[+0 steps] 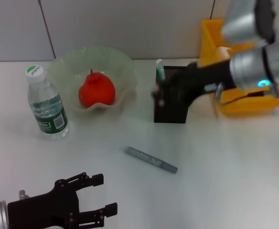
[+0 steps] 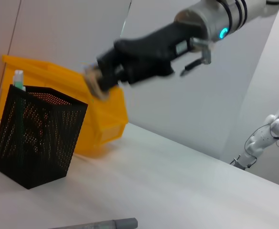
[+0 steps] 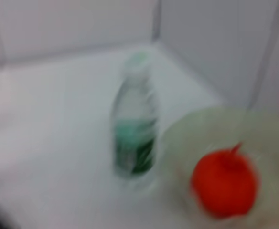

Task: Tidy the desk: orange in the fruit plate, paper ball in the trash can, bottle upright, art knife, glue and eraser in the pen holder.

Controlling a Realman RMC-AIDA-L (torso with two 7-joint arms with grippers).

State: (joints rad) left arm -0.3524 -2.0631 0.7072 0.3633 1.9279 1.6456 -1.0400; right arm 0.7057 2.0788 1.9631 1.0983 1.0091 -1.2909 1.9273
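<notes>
The orange (image 1: 96, 90) lies in the pale-green fruit plate (image 1: 123, 64). To its left the bottle (image 1: 46, 107) stands upright. Over the black mesh pen holder (image 1: 170, 102) my right gripper (image 1: 159, 93) is shut on a small beige block, the eraser (image 2: 94, 82). A green-capped glue stick (image 1: 159, 70) pokes out of the holder. On the table in front of it lies the grey art knife (image 1: 151, 160). The yellow trash can (image 1: 211, 47) stands behind my right arm, and a pale lump (image 1: 222, 50) in it may be the paper ball. My left gripper (image 1: 100, 195) rests open near the front edge.
The right wrist view shows the bottle (image 3: 134, 129) beside the plate (image 3: 197, 129) holding the orange (image 3: 224, 181). The left wrist view shows the pen holder (image 2: 34, 136) in front of the trash can (image 2: 89, 119), with the knife (image 2: 103, 224) at its near edge.
</notes>
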